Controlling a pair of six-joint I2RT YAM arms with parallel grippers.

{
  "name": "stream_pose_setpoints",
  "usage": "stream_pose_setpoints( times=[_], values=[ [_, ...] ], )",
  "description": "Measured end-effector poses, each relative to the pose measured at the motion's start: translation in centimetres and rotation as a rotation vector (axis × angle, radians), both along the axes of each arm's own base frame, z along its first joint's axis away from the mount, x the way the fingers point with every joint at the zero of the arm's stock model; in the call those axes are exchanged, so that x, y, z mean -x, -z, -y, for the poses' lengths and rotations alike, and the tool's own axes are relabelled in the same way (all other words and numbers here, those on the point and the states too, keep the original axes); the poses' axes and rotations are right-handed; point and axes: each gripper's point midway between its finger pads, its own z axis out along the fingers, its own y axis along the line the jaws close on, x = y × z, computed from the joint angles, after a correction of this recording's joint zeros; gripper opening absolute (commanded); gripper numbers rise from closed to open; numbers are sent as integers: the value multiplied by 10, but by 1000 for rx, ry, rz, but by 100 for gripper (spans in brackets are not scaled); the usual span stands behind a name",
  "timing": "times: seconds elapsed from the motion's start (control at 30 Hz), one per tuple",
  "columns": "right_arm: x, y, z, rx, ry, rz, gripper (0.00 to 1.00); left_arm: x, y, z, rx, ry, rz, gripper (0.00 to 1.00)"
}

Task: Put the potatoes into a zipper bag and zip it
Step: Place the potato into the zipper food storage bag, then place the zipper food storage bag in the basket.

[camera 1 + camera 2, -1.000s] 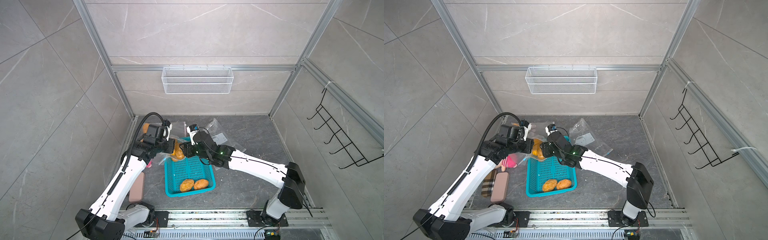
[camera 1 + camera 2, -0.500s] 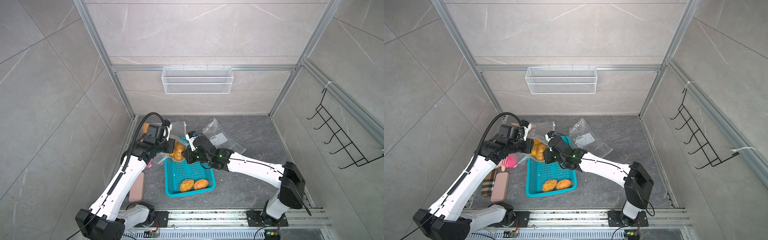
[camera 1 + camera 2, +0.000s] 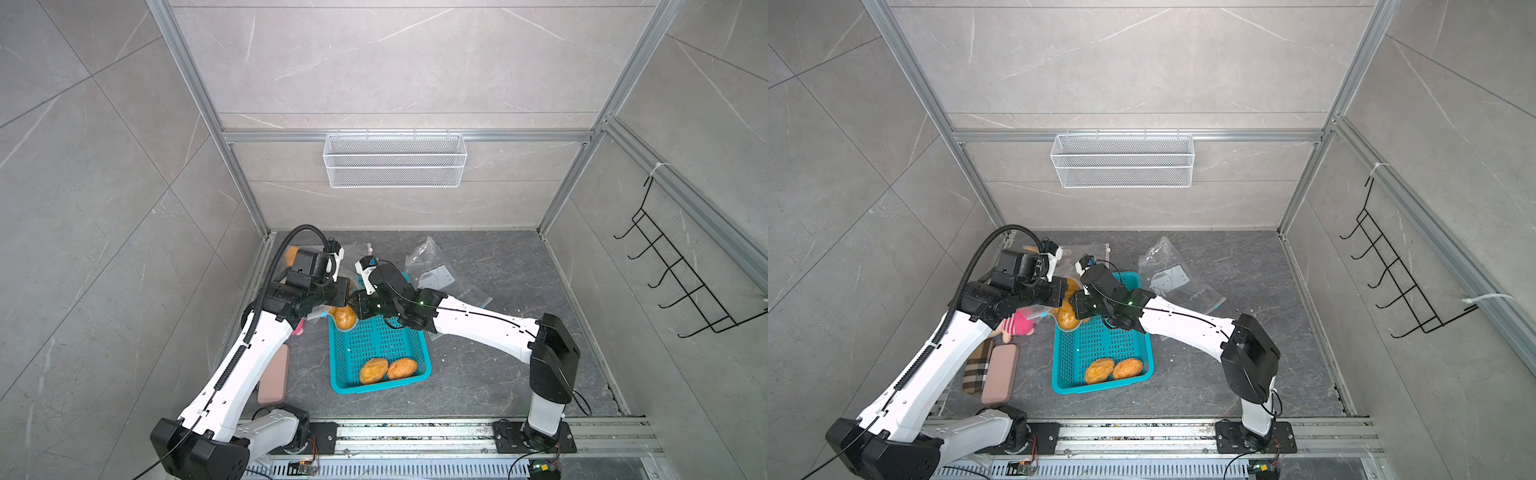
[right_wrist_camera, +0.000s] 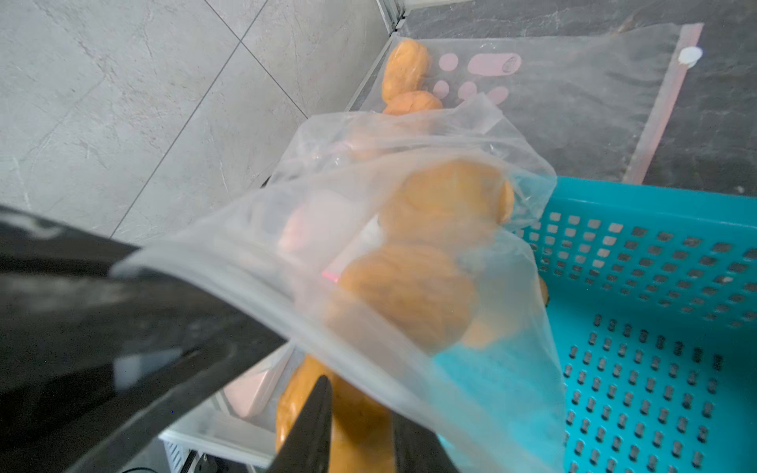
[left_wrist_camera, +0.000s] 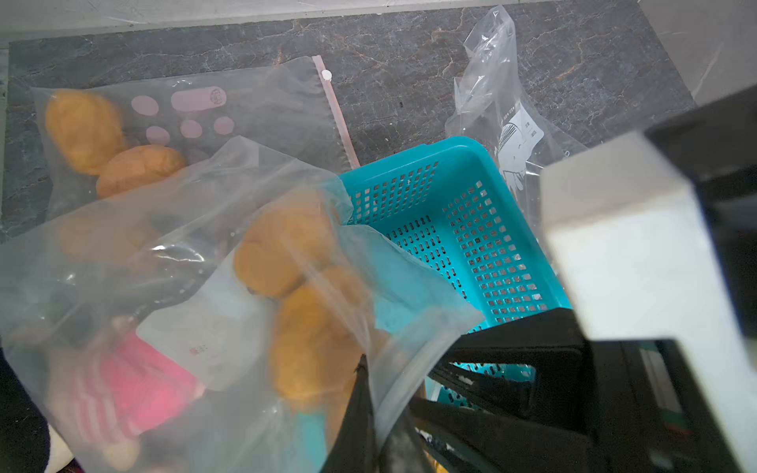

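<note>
Edging left since earlier, right gripper (image 4: 358,399) is straddling a potato (image 4: 360,436), grip unclear; left gripper (image 5: 370,393) is pinching the zipper bag (image 5: 205,254); two potatoes (image 3: 374,370) are lying left-right in the basket (image 3: 420,345).

white links, black joints, black bases on the rail (image 3: 415,434). left arm (image 3: 249,357): corrugated black conduit. right arm (image 3: 482,324): thin black cable, green LED.

Walls (image 3: 395,62) were large grey stone-look tiles with pale veining, on three sides. Aluminium posts (image 3: 195,104) framed the corners. A white wire basket (image 3: 395,160) hung on the back wall; a black hook rack (image 3: 681,286) on the right one. The table (image 3: 498,257) was dark grey, marbled. Light was even, shadows soft.
</note>
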Motion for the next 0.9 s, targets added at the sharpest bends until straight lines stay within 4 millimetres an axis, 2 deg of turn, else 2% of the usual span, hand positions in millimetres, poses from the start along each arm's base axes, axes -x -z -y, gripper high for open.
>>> stream_pose_setpoints(
  times=[0.17, 0.3, 0.37, 0.43, 0.6, 0.73, 0.83, 0.9],
  values=[
    [11, -22, 20, -5, -12, 55, 47, 1, -3, -2, 0, -5, 10, 0],
    [27, -57, 50, -49, -11, 115, 49, 3, -6, -5, -4, -23, 1, 0],
    [34, -71, 63, -72, -5, 138, 51, 5, -15, -6, 2, -29, 2, 0],
    [40, -78, 74, -88, -1, 149, 53, 6, -33, -6, 23, -33, 23, 0],
    [46, -69, 81, -77, -5, 139, 54, 11, -78, 4, 111, -6, 72, 0],
    [50, -63, 82, -78, -16, 123, 56, 16, -104, 16, 201, 27, 71, 0],
    [54, -65, 88, -94, -15, 121, 57, 21, -123, 28, 292, 56, 58, 0],
    [59, -73, 95, -115, -14, 132, 57, 25, -137, 38, 364, 87, 45, 0]
  ],
)
